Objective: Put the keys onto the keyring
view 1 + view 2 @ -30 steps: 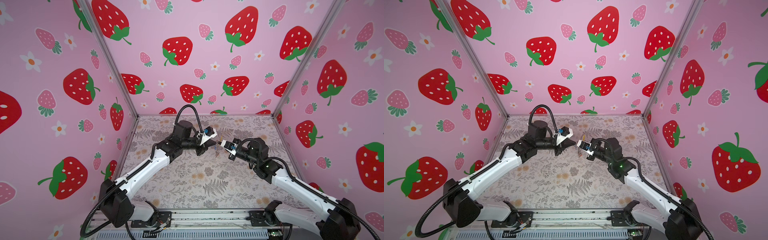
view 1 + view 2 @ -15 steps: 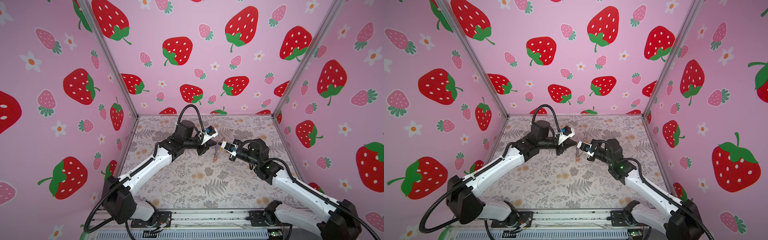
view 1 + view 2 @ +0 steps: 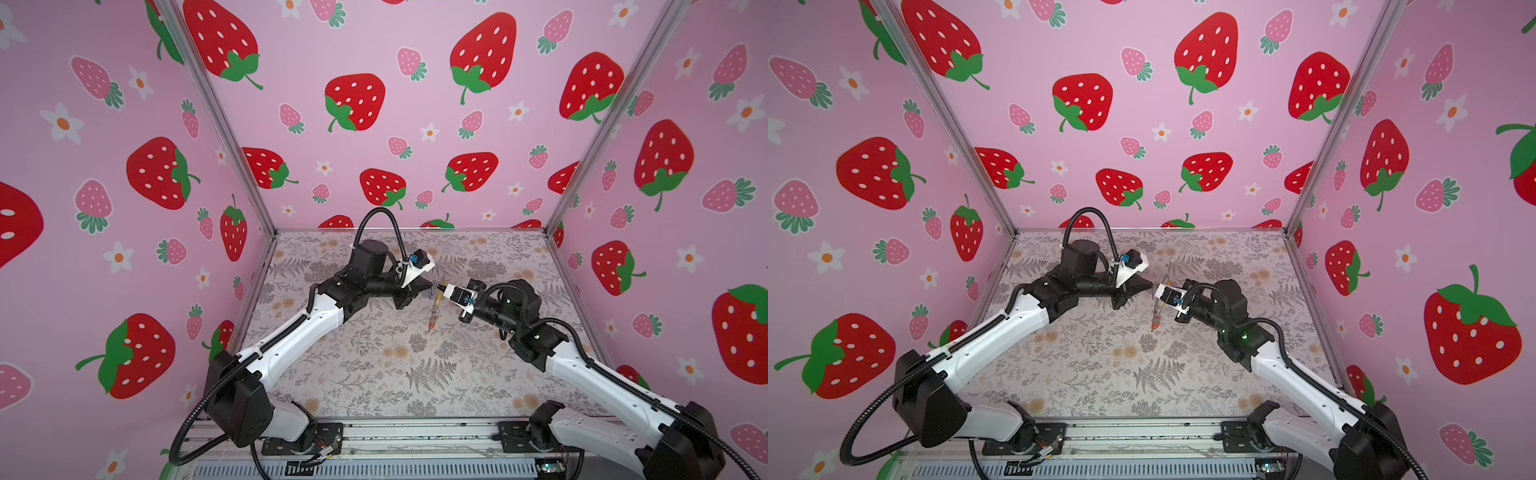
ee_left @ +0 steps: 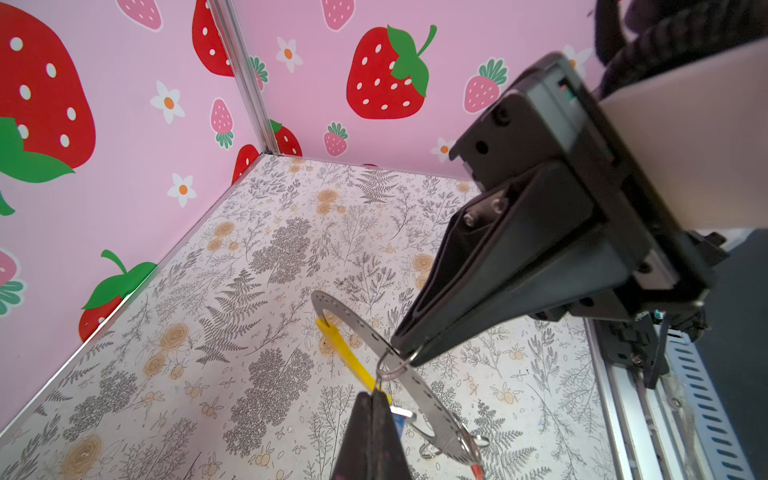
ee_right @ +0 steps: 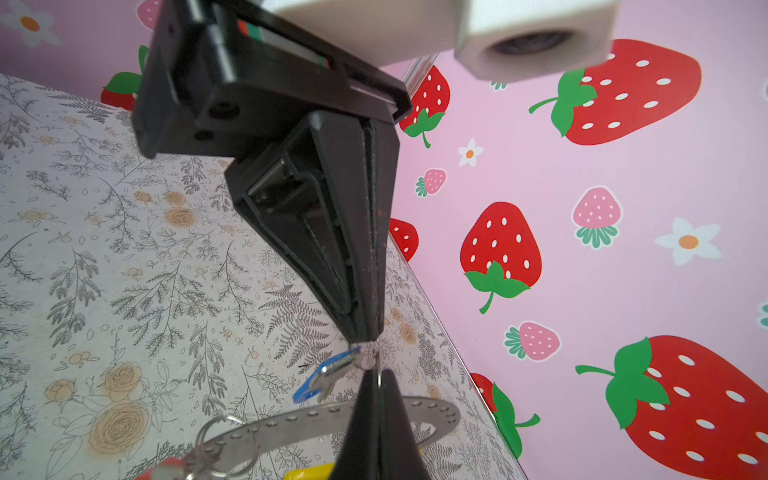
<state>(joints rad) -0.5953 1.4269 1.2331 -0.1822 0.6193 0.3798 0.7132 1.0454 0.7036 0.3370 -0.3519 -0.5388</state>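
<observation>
Left tool (image 5: 365, 338), clenched on the blue key (image 5: 328, 372) right at the keyring (image 5: 291, 422) that the right tool (image 4: 401, 353) grips, should probably ease the key's small ring along the band toward the red key (image 3: 432, 322) hanging at the keyring's low end, without twisting.

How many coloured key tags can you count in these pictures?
3. The blue tag hangs beside the upper part of the keyring. The red tag dangles at the keyring's low end. A yellow tag shows too, though the arms could hide another.
</observation>
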